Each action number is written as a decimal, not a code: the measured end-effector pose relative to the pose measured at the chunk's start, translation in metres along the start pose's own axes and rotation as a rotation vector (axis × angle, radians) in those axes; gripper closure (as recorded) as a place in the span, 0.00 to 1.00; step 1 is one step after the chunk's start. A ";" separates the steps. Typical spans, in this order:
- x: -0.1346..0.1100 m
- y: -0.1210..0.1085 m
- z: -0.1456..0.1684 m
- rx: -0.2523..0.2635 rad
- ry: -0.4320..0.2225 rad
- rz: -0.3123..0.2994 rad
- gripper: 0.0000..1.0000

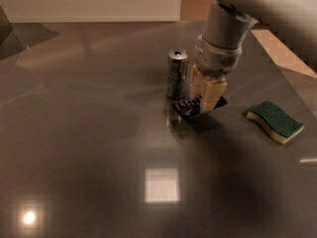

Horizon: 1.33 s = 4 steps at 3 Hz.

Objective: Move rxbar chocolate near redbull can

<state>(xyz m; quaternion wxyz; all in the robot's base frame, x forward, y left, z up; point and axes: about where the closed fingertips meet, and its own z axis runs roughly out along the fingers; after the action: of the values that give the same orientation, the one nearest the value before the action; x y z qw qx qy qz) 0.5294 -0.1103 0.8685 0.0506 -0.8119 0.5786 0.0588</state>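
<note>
"What's it got there?"

"From this one view, the gripper (205,103) hangs just to the right of the can (177,76). Its pale fingers (210,88) are pinched shut across the middle of the chocolate bar (187,108). One dark end of the bar pokes out on the can's side and a smaller bit shows on the far side."

"Is the bar down on the bench (99,133)?"

"It's low and a little tilted, right by the foot of the can. I can't tell whether it rests on the surface or floats just above it, or whether its end touches the can."

"Will it be awkward to handle?"

"I'd guess not. It's a flat, light thing in a slick wrapper, and it bends a bit. A hold across the middle, like this one, should keep it from drooping or swinging. A grip on a crimped end would let it flop or slide out."

"And the can?"

"It's tall, slim and upright, so I'd think a nudge could tip it. The sponge (275,121) lies well off to the right, out of the way."
</note>
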 end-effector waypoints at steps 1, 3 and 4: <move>0.018 -0.030 -0.005 0.037 -0.011 0.123 0.84; 0.035 -0.036 0.005 0.026 -0.043 0.216 0.37; 0.035 -0.042 0.006 0.045 -0.047 0.216 0.13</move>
<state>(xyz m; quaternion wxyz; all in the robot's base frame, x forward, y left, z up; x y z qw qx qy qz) 0.5796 -0.1281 0.8575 0.0756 -0.7420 0.6624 0.0700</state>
